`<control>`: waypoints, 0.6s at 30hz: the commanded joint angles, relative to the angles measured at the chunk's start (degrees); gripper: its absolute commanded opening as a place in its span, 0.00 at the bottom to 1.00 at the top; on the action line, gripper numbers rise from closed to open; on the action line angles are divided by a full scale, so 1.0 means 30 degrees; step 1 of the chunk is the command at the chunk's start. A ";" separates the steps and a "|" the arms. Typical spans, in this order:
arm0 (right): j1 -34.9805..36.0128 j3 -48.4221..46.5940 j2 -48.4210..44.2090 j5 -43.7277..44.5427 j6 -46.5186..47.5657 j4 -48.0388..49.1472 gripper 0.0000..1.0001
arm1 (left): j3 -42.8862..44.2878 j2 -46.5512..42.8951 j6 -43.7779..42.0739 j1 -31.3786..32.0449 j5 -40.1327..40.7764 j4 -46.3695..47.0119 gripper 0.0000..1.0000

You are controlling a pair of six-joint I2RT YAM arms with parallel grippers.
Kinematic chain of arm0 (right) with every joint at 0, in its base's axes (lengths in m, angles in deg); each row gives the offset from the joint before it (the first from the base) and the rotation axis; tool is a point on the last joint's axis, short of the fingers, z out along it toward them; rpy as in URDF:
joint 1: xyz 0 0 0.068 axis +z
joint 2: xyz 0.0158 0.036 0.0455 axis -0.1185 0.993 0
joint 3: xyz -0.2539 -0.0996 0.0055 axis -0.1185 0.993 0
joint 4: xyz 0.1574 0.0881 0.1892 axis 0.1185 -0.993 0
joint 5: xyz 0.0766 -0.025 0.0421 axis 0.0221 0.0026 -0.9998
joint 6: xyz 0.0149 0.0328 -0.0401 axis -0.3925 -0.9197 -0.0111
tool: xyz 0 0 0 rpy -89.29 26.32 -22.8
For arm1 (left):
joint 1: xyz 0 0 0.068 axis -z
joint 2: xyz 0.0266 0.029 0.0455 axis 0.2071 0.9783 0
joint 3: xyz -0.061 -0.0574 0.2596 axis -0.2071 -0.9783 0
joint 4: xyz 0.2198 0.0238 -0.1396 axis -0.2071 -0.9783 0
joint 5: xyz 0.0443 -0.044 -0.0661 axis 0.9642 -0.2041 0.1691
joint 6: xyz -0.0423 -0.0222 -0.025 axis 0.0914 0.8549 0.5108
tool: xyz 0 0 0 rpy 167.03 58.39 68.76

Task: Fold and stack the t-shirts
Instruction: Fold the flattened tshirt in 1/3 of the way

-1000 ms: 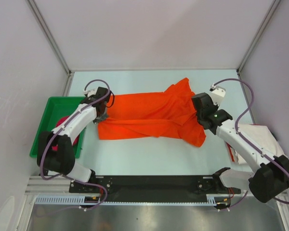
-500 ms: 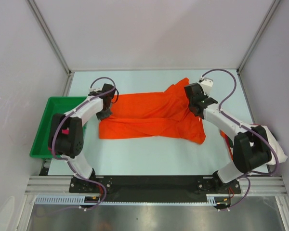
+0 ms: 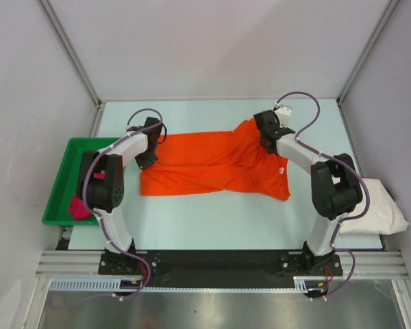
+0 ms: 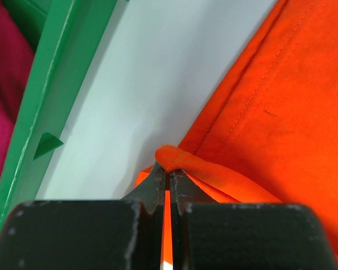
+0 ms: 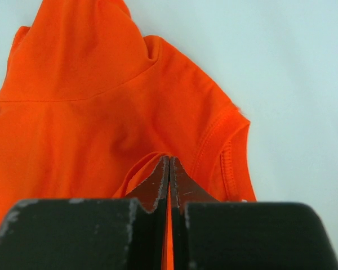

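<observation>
A bright orange t-shirt (image 3: 212,164) lies spread across the middle of the table, partly folded over lengthwise. My left gripper (image 3: 146,162) is at its left end and is shut on a pinched fold of orange cloth (image 4: 174,154). My right gripper (image 3: 268,144) is at the shirt's right end near a sleeve (image 5: 225,140), shut on a raised ridge of orange cloth (image 5: 152,157). A magenta-pink t-shirt (image 3: 79,205) lies bunched in the green tray. An off-white t-shirt (image 3: 373,209) lies folded at the table's right edge.
The green plastic tray (image 3: 67,161) stands at the left edge, its rim (image 4: 45,112) close beside my left gripper. Grey walls and metal frame posts enclose the table. Bare pale table (image 3: 212,219) shows in front of the orange shirt.
Both arms have stretched toward the far side. The right gripper moved up and left along the shirt's right end, uncovering the off-white shirt. The shirt's near edge shifted slightly.
</observation>
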 commanded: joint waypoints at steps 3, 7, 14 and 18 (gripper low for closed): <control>-0.0068 -0.1555 0.1707 -0.0215 0.0148 0.0446 0.00 | 0.1109 0.1018 0.0371 -0.0247 0.0303 0.0117 0.00; -0.0097 -0.2141 0.2441 -0.0478 0.0235 0.0240 0.00 | 0.1343 0.1284 0.0400 -0.0247 0.0274 0.0058 0.02; 0.0546 -0.2873 0.1068 -0.0246 0.0588 0.0270 0.56 | 0.1695 -0.1115 0.0518 0.0133 0.0769 0.0146 0.56; 0.1337 -0.2350 -0.0573 -0.0098 0.0531 -0.0314 0.67 | 0.1579 -0.3162 0.0691 0.1126 0.0713 -0.0263 0.75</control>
